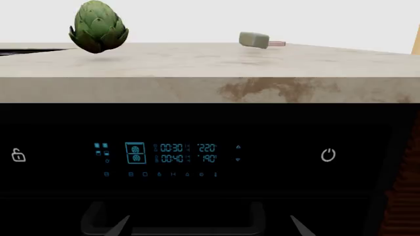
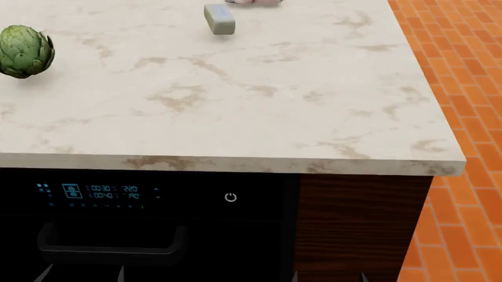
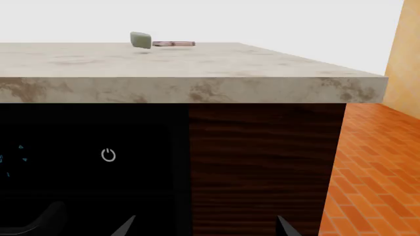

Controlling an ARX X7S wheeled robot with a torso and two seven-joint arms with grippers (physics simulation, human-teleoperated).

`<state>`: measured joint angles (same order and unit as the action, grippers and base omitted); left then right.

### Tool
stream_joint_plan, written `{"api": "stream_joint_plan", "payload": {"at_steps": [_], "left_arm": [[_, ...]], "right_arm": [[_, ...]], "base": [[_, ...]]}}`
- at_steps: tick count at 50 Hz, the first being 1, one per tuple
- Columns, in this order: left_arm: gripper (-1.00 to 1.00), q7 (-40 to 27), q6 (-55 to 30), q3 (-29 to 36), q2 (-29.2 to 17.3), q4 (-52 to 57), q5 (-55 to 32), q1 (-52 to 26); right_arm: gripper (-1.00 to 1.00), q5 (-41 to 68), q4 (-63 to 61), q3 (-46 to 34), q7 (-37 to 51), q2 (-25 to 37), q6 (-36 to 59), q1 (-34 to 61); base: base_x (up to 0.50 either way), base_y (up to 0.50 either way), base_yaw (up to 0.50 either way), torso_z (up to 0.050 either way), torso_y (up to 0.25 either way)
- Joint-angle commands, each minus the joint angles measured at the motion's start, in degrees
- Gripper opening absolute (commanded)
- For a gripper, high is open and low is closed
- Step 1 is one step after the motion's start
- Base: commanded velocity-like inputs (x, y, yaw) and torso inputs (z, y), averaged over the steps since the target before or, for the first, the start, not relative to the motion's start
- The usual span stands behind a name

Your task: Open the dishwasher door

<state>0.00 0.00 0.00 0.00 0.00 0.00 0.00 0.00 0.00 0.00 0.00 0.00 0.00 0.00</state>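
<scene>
The dishwasher door (image 2: pixel 149 217) is a glossy black front under the marble counter, shut, with a cyan readout (image 1: pixel 174 153), a white power symbol (image 1: pixel 328 155) and a broad black bar handle (image 1: pixel 174 219). It also shows in the right wrist view (image 3: pixel 92 162), with the power symbol (image 3: pixel 109 155). My left gripper (image 1: pixel 208 228) is open, facing the handle, its fingertips wide apart and short of it. In the head view only its tips (image 2: pixel 82 273) show at the bottom edge. My right gripper (image 3: pixel 204 227) is open and empty, facing the seam between door and brown panel.
A dark brown wood-grain cabinet panel (image 2: pixel 357 223) stands right of the door. The marble counter (image 2: pixel 235 100) overhangs both. On it are an artichoke (image 2: pixel 25 51), a grey-green block (image 2: pixel 220 19) and a pink item behind it. Orange brick floor (image 2: pixel 462 88) lies to the right.
</scene>
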Motion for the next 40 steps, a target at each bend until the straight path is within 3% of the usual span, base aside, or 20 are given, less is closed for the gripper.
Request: {"api": "stream_joint_plan", "payload": {"at_steps": [1, 13, 16, 40], "left_arm": [[1.0, -0.74, -0.25, 0.73, -0.62, 0.34, -0.62, 0.09], [1.0, -2.44, 1.74, 3.76, -2.63, 0.25, -3.38, 0.56], [1.0, -4.05, -1.57, 3.93, -2.88, 1.61, -3.0, 0.48], [1.0, -4.44, 1.93, 5.85, -4.65, 0.11, -6.71, 0.66]], "right_arm": [[1.0, 2.14, 0.02, -2.59, 2.59, 2.14, -0.04, 0.08], [1.0, 4.24, -0.4, -3.91, 3.3, 3.42, -0.7, -1.03], [1.0, 4.42, -0.54, -4.35, 3.54, 3.65, -0.73, -0.99], [1.0, 4.82, -1.86, -7.03, 5.71, 5.53, -1.15, -1.56]], "base": [[0.0, 0.0, 0.0, 0.0, 0.0], [0.0, 0.0, 0.0, 0.0, 0.0], [0.0, 0.0, 0.0, -0.008, 0.0], [0.0, 0.0, 0.0, -0.05, 0.0]]}}
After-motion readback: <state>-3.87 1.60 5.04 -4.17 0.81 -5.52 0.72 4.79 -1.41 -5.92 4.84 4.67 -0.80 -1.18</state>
